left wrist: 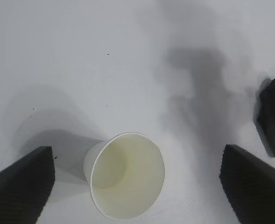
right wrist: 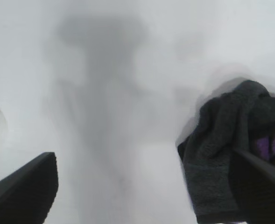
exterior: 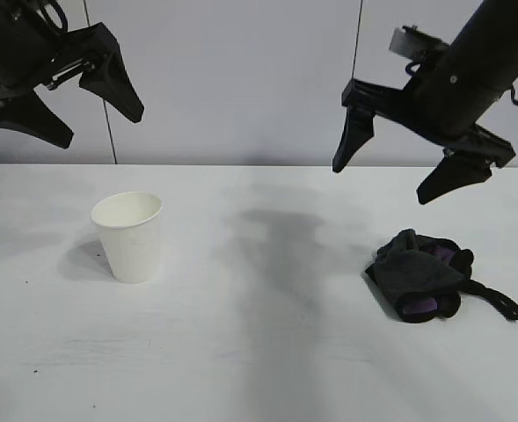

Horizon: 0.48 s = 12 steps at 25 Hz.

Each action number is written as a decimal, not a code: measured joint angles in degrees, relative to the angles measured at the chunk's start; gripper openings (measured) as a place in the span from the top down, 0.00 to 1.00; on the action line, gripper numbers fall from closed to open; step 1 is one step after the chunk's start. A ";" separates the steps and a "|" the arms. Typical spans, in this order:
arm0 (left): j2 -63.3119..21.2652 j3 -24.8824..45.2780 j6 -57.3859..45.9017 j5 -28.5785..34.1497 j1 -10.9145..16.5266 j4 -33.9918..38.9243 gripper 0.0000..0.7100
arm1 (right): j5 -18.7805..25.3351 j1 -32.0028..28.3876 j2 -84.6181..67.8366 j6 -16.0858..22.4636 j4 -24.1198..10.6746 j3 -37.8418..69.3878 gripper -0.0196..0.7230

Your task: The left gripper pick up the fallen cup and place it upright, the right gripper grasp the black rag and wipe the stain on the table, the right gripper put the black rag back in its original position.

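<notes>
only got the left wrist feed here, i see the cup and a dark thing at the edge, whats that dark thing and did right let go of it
Observer: That is the black rag, lying bunched on the table with a purple lining showing. The right gripper hangs above it with its fingers apart, holding nothing.
Operator: is any stain showing anywhere
Observer: None in the exterior view; between the cup and the rag I see only white tabletop and grey shadow.
Operator: and where is my left gripper sitting
Observer: The left gripper is up above and behind the upright cup, fingers spread, clear of it.
</notes>
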 joint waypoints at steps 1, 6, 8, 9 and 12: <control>0.00 0.00 0.00 0.00 0.00 0.00 0.02 | 0.00 0.00 -0.95 0.00 0.00 0.00 0.04; 0.00 0.00 0.00 0.00 0.00 0.00 0.02 | 0.00 0.00 -2.69 0.00 0.00 0.00 0.04; 0.00 0.00 0.00 0.00 0.00 0.00 0.02 | 0.00 0.00 -2.69 0.00 -0.27 0.13 0.04; 0.00 0.00 0.00 0.00 0.00 0.00 0.02 | 0.00 0.00 -2.69 0.00 -0.46 0.20 0.04; 0.00 0.00 0.00 0.00 0.00 0.00 0.02 | -0.06 0.00 -2.69 0.00 -0.72 0.20 0.04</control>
